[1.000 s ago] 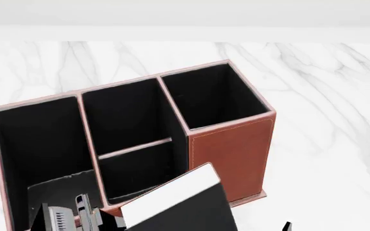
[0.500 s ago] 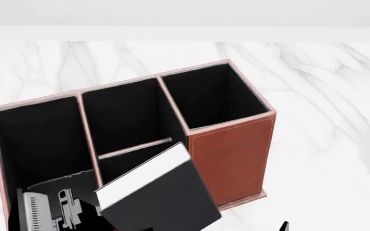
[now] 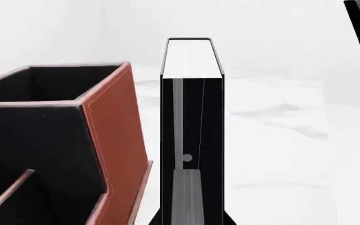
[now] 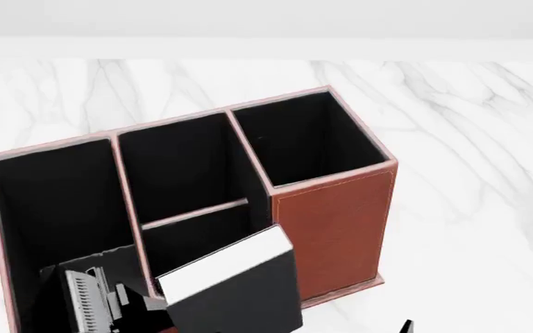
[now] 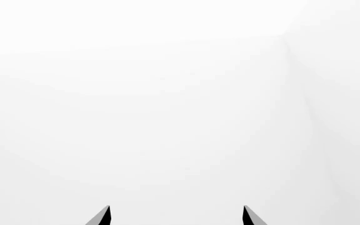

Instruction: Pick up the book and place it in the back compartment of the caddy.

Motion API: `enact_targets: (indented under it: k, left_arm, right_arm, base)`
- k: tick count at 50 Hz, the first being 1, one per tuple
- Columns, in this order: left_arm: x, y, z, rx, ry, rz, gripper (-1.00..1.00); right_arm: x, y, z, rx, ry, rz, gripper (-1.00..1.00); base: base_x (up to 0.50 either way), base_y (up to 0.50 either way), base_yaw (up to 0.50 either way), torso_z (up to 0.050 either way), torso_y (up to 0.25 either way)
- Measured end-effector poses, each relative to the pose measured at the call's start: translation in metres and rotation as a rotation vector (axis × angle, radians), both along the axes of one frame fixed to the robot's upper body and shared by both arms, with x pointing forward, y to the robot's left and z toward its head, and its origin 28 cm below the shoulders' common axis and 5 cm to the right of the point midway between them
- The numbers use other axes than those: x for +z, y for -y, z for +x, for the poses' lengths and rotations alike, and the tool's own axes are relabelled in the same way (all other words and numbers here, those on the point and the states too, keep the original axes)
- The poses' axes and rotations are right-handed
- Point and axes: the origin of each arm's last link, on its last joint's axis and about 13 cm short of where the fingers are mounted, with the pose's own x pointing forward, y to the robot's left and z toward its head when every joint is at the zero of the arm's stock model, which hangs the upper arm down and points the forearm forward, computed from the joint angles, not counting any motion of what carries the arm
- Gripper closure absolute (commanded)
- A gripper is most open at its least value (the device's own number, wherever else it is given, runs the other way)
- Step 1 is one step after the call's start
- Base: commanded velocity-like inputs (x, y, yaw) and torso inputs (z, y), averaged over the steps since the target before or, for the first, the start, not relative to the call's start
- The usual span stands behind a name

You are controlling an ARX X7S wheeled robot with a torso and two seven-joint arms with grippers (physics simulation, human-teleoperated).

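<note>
My left gripper (image 4: pixel 141 305) is shut on the black book (image 4: pixel 243 302). It holds the book tilted, white page block (image 4: pixel 222 267) up, over the near rim of the caddy (image 4: pixel 336 222). The book hides part of the front compartment (image 4: pixel 188 239), the small pocket on the near side of the thin cross divider (image 4: pixel 195 213). In the left wrist view the book (image 3: pixel 192 122) stands edge-on between the jaws of the left gripper (image 3: pixel 192 208), beside the caddy's tall brown end (image 3: pixel 114 136). My right gripper (image 5: pixel 175 214) is open and empty; only a tip (image 4: pixel 405 326) shows in the head view.
The caddy stands on a white marble table (image 4: pixel 470 125). It has a tall square end pocket (image 4: pixel 308 135), a deeper middle pocket (image 4: pixel 178 163) beyond the divider and a long left pocket (image 4: pixel 53 201). A pale wall (image 4: pixel 266 21) runs behind the table.
The book swung left from the caddy's near right corner to over the near middle pocket, then came back slightly toward me and right. The left gripper moved with it. The right gripper stayed put.
</note>
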Motion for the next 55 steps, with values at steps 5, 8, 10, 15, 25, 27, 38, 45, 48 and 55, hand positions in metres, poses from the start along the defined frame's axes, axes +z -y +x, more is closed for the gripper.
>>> enact_targets:
  k: [5,8,10,15,25,27,38,45,48,55]
  left_arm:
    - [0.002,0.001,0.0,-0.003,0.003,0.043,1.0]
    - [0.003,0.001,0.0,-0.004,0.005,0.063,1.0]
    - [0.004,0.001,0.0,-0.004,0.005,0.075,1.0]
    - [0.005,0.0,0.001,-0.002,0.003,0.105,1.0]
    - [0.007,-0.002,0.002,0.005,0.002,0.139,1.0]
    - [0.007,-0.002,0.003,0.006,0.001,0.142,1.0]
    - [0.007,-0.003,0.003,0.008,0.001,0.152,1.0]
    - [0.008,-0.003,0.004,0.0,0.001,0.155,1.0]
    - [0.009,-0.004,0.005,-0.003,0.0,0.154,1.0]
    - [0.012,-0.007,0.007,-0.009,-0.004,0.154,1.0]
  right_arm:
    - [0.0,0.0,0.0,-0.003,0.002,0.002,-1.0]
    - [0.0,0.0,0.0,-0.004,0.005,0.003,-1.0]
    - [0.0,-0.001,0.0,-0.011,0.005,-0.002,-1.0]
    - [-0.001,-0.003,0.001,-0.018,-0.005,-0.016,-1.0]
    - [-0.001,-0.005,0.002,-0.042,-0.016,-0.048,-1.0]
    - [-0.001,-0.005,0.002,-0.045,-0.018,-0.051,-1.0]
    - [-0.001,-0.005,0.002,-0.053,-0.021,-0.062,-1.0]
    - [-0.002,-0.006,0.003,-0.044,-0.019,-0.057,-1.0]
    - [-0.002,-0.006,0.003,-0.039,-0.014,-0.053,-1.0]
    - [-0.002,-0.006,0.002,-0.027,-0.011,-0.047,-1.0]
  base:
    - [0.0,0.0,0.0,0.0,0.0]
    - [0.0,0.0,0.0,0.0,0.003]
    - [0.0,0.0,0.0,0.0,0.0]
    - [0.0,0.0,0.0,0.0,0.0]
    - [0.0,0.0,0.0,0.0,0.002]
    - [0.0,0.0,0.0,0.0,0.0]
    - [0.0,0.0,0.0,0.001,0.001]
    - [0.0,0.0,0.0,0.0,0.001]
    - [0.0,0.0,0.0,0.0,0.0]
    - [0.0,0.0,0.0,0.0,0.001]
